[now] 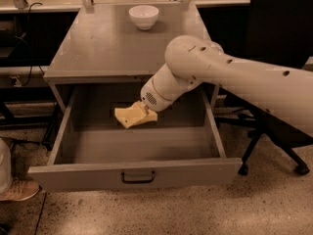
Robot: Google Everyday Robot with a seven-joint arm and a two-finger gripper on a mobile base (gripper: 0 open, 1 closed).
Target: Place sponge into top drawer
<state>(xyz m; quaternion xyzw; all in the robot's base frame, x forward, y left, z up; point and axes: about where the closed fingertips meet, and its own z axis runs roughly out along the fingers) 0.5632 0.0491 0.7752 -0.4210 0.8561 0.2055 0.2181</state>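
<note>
Camera view looks down on the open top drawer [88, 173], which juts out from under the grey desk [107, 45]. The pincer [142, 110] is inside the drawer near its back, clamped on one end of the sponge [131, 117], which is tilted above the drawer floor. A white bowl [144, 16] sits near the desk's far edge, well apart.

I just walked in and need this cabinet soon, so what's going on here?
The robot's arm is reaching into the open top drawer of the grey cabinet. Its gripper holds the pale yellow sponge inside the drawer space, toward the back and apparently just above the floor, not yet released. A white bowl sits on the cabinet top, away from the arm.
</note>
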